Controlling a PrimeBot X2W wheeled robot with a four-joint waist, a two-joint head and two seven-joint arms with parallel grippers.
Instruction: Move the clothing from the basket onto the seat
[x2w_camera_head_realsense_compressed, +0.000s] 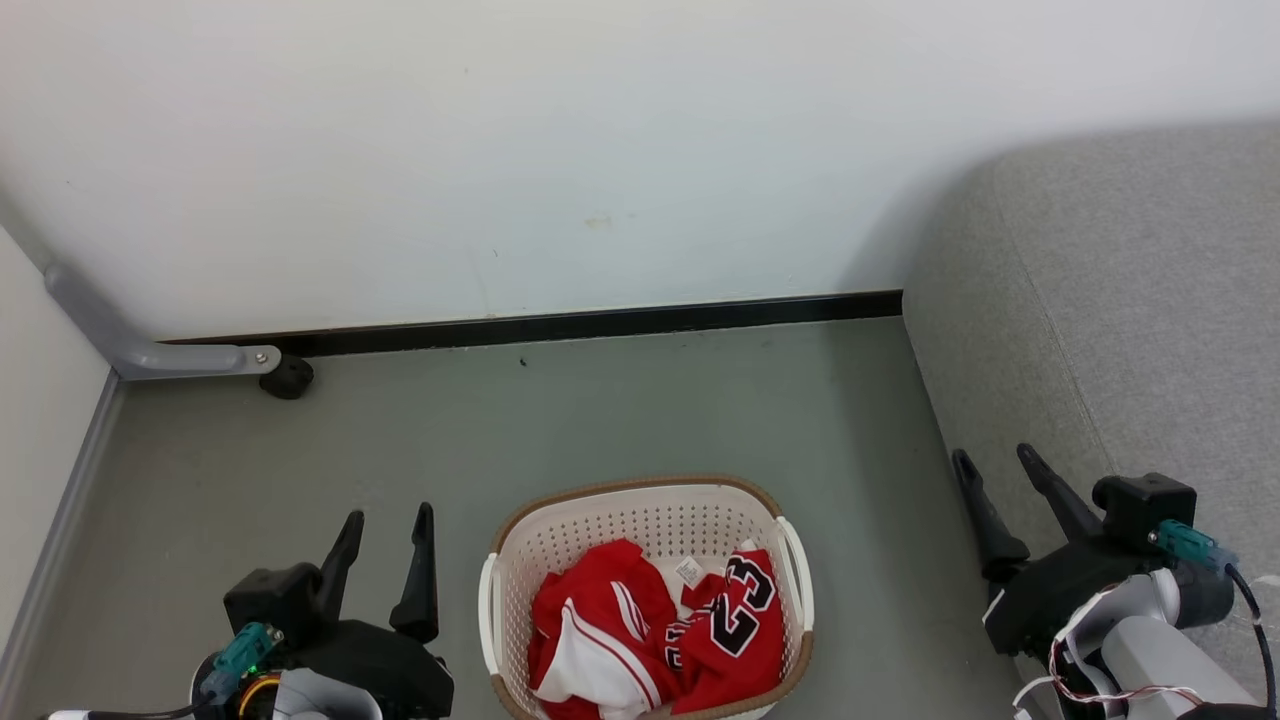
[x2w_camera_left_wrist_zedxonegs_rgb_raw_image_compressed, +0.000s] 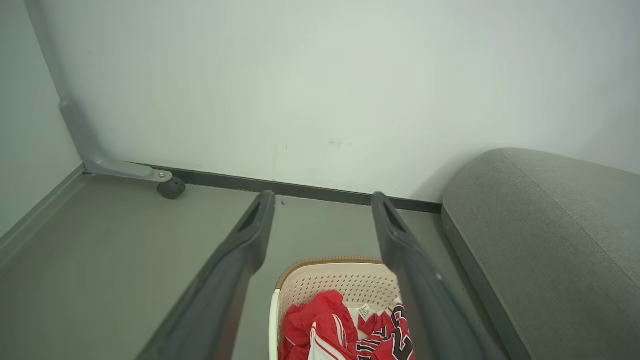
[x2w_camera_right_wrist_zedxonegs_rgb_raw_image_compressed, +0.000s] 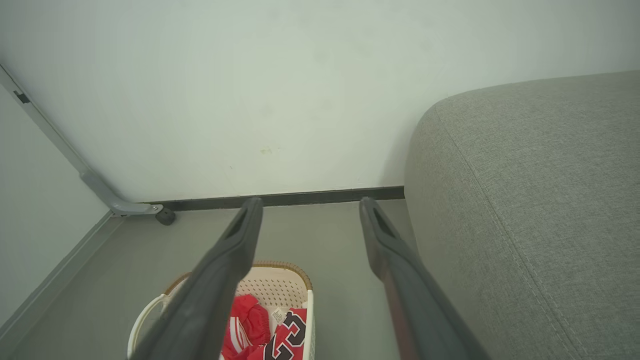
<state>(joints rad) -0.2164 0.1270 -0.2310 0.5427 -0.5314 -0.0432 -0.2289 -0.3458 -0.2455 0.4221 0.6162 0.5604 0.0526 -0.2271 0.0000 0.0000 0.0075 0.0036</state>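
Right now both my claws stand apart and empty. The left gripper (x2w_camera_head_realsense_compressed: 390, 512) hangs just beside the left handle of the basket (x2w_camera_head_realsense_compressed: 650, 520), and the right gripper (x2w_camera_head_realsense_compressed: 993, 452) is near the front edge of the seat (x2w_camera_head_realsense_compressed: 1130, 320). The clothing (x2w_camera_head_realsense_compressed: 660, 630) lies heaped in the basket on the floor (x2w_camera_head_realsense_compressed: 600, 410), toward its near wall, with the numbered jersey on the right half. It sits right of and below my left claw, which I judge the nearer arm.
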